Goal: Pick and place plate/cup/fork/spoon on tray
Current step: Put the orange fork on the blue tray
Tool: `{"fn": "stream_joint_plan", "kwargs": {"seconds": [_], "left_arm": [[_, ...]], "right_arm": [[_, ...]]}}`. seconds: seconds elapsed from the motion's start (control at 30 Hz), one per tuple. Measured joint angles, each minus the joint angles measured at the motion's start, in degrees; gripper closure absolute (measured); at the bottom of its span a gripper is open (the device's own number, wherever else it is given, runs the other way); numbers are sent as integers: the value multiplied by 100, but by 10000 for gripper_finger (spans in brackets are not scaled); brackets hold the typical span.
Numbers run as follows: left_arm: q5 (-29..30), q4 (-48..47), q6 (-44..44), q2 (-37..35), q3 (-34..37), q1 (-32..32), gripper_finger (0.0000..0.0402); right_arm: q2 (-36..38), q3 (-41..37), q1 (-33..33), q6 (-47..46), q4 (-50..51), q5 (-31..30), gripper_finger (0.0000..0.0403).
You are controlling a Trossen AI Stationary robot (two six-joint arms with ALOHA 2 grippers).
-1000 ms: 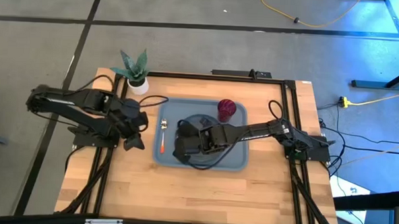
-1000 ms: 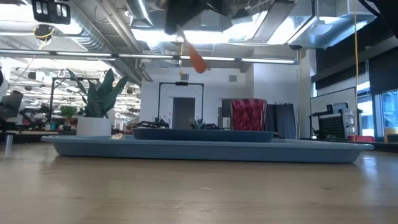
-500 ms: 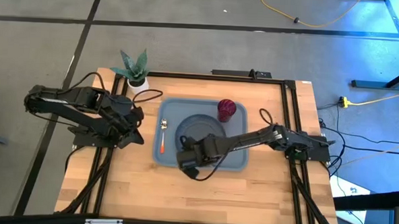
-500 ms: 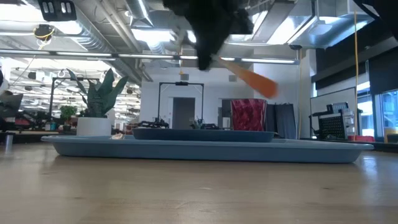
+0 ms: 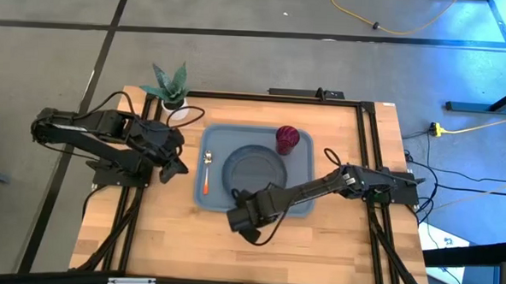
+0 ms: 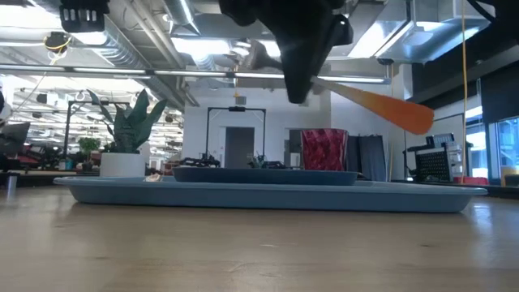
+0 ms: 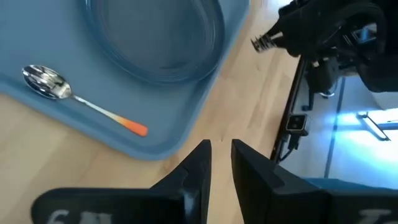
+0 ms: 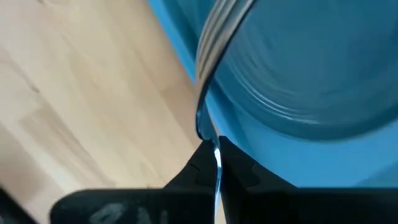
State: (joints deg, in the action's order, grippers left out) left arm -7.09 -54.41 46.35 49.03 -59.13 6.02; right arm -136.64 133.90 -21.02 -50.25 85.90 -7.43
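Observation:
The light blue tray [image 5: 300, 204] lies mid-table with the round plate [image 5: 256, 169] on it, the dark red cup [image 5: 287, 139] at its far right corner and the orange-handled spoon [image 5: 207, 172] along its left side. My right gripper [image 5: 243, 217] hangs over the tray's near edge, shut on the fork [image 6: 381, 104], which is in the air with its tines [image 8: 214, 37] over the plate's rim. My left gripper [image 5: 177, 166] waits left of the tray, its fingers [image 7: 202, 165] a narrow gap apart with nothing between them. My right gripper pinches the fork's thin metal neck [image 8: 216, 158] between its two fingers, between tines and handle. The fingers come from above, pointing down, and lie across the fork. The fork is lifted clear of the tray and tilted, its orange handle [image 6: 397, 112] slanting down and the tines [image 6: 253, 55] higher.
A white pot with a green plant [image 5: 173, 104] stands at the table's far left corner. Bare wooden table top [image 5: 257, 253] stretches along the near side. Black frame rails run along the table's left and right edges.
My right gripper has gone from above the plate toward the table's near edge and down, tipping until it points straight down, still shut on the fork. The fork has turned with it: its orange handle has swung out sideways and now slants downward.

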Motion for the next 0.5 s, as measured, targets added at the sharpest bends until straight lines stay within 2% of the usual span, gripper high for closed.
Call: {"fn": "stream_joint_plan", "kwargs": {"seconds": [0.17,0.37,0.5], "left_arm": [[-44,-2,-141,2,0,2,347],[-310,-23,-778,2,0,0,347],[-477,-24,-1171,2,0,2,347]], "right_arm": [[2,5,0,-59,-492,230,400],[-89,7,-37,-704,-545,345,400],[-282,10,-141,-689,-704,739,400]]}}
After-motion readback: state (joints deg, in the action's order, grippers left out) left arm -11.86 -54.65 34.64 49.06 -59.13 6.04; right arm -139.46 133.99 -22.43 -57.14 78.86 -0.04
